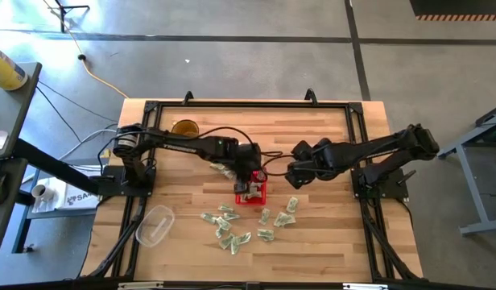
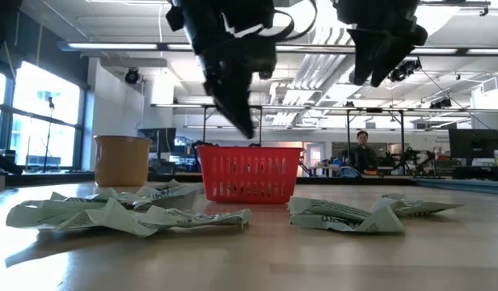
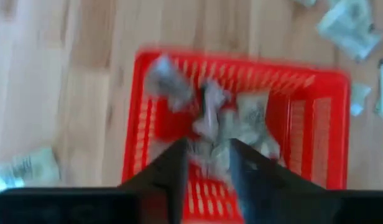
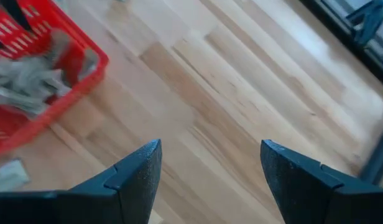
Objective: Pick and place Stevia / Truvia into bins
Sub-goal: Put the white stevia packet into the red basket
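Note:
The red basket [image 1: 250, 194] [image 2: 251, 174] stands near the table's middle with several pale Stevia sachets [image 3: 224, 119] [image 4: 27, 81] lying in it. My left gripper [image 1: 249, 179] [image 3: 209, 168] hangs just above the basket, pointing steeply down, open, with nothing between its fingers. My right gripper [image 1: 295, 175] [image 4: 210, 155] is open wide over bare wood to the basket's right. More sachets [image 1: 228, 225] [image 2: 128, 214] lie flat on the table near the front edge, another group [image 1: 284, 213] [image 2: 354, 214] lies to the right, and one [image 1: 224, 171] lies left of the basket.
A clear plastic tub [image 1: 154, 225] lies at the front left. A round amber cup [image 1: 184, 127] [image 2: 122, 160] stands at the far left. Bare wood lies right of the basket. A person [image 2: 362, 149] sits in the room beyond the table.

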{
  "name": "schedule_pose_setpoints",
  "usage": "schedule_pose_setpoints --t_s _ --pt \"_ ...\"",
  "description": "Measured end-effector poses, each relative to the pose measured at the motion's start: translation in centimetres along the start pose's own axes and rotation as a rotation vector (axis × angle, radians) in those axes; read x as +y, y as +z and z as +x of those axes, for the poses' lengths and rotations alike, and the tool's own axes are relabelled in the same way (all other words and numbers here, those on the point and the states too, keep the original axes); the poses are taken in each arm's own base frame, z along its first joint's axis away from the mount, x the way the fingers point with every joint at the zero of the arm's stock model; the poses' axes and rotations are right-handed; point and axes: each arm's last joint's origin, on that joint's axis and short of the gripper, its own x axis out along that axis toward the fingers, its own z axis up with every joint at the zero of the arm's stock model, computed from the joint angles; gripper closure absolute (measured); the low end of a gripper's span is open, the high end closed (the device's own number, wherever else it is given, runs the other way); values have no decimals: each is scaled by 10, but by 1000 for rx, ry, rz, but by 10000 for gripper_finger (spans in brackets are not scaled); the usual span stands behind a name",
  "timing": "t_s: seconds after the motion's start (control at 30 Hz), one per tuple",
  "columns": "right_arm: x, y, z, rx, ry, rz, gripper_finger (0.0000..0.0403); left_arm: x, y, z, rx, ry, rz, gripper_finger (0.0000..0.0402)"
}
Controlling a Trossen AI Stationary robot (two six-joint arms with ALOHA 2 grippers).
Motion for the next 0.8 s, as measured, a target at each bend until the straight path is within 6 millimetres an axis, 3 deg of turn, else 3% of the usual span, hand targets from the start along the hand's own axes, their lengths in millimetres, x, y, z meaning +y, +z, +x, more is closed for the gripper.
schedule_pose_setpoints --t_s 0.17,0.3,0.43,0.6,0.8 --pt "7 -9 5 58 68 -78 139 -10 -9 -4 90 -29 -74 166" --pt "11 -20 26 225 179 28 139 -15 -20 -17 188 -16 -128 141" --pt "19 -36 52 284 267 157 139 -32 -33 -36 239 50 -96 147" --pt "29 -57 69 310 329 353 139 -54 -52 -62 179 150 -78 177" --pt "32 -73 78 336 320 514 140 -55 -94 -81 151 294 -209 207"
